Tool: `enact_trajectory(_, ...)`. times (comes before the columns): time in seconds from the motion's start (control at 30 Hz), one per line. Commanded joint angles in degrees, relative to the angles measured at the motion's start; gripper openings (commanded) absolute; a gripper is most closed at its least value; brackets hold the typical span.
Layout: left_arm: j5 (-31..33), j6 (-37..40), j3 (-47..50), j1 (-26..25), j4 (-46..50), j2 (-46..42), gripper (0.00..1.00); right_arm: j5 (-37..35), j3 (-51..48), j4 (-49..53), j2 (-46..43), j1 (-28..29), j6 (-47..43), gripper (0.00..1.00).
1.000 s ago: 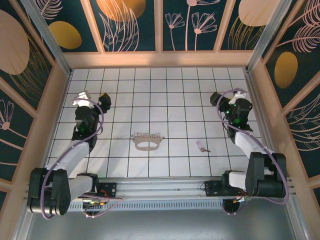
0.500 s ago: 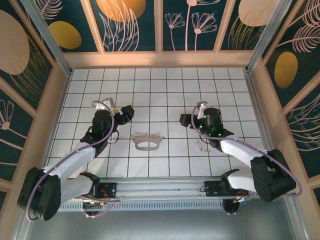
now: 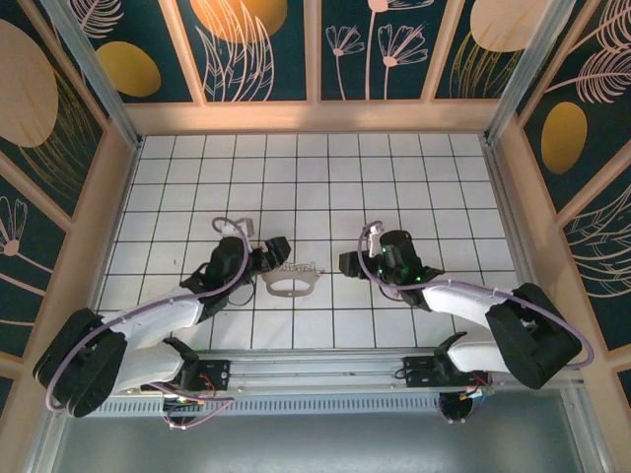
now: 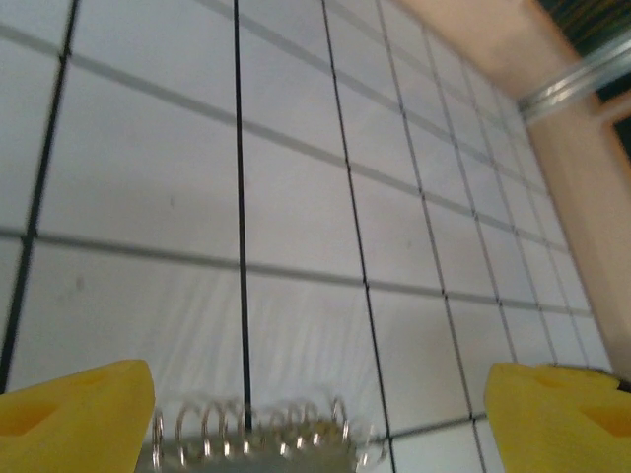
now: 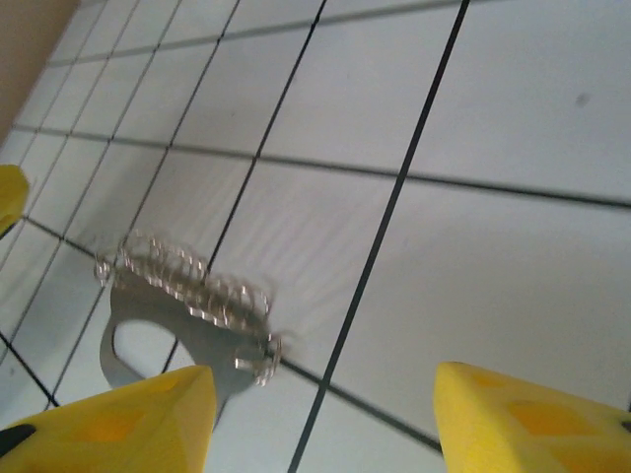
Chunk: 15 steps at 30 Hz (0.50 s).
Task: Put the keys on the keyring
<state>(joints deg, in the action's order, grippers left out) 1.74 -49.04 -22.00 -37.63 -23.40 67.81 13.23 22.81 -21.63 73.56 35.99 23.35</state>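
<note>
The keyring (image 3: 289, 280), a thin silver oval loop with a coiled strip along its far side, lies flat on the white tiled floor at centre. My left gripper (image 3: 276, 256) stands open just left of it. In the left wrist view the coiled strip of the keyring (image 4: 258, 434) sits low between the yellow fingertips (image 4: 77, 416), untouched. My right gripper (image 3: 353, 259) is open just right of the ring. In the right wrist view the keyring (image 5: 182, 296) lies ahead of the left yellow fingertip (image 5: 113, 426). The keys are hidden; the right arm covers their spot.
The white tiled floor (image 3: 325, 187) stretches open behind the ring. Wooden walls (image 3: 315, 116) close it in at the back and sides. A metal rail (image 3: 315, 367) with both arm bases runs along the near edge.
Both arms swung in from the sides of the floor to either side of the keyring. The right arm now covers the spot where the small key lay. The right jaws have narrowed somewhat.
</note>
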Motion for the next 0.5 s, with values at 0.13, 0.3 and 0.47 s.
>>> enact_trajectory(0.13,2.7,-3.5,1.3,-6.3,-3.5,0.6,0.86,-5.1,-2.5,-2.4,-0.7,5.5,2.5,0.61)
enact_trajectory(0.3,3.0,-4.6,2.3,-8.0,-5.3,1.7,0.87,-7.8,-2.6,-2.3,-2.0,7.4,1.5,0.9)
enact_trajectory(0.47,2.0,-5.3,2.3,-8.9,-8.0,4.9,0.87,-7.8,-1.6,-1.2,-2.3,7.5,-0.3,0.99)
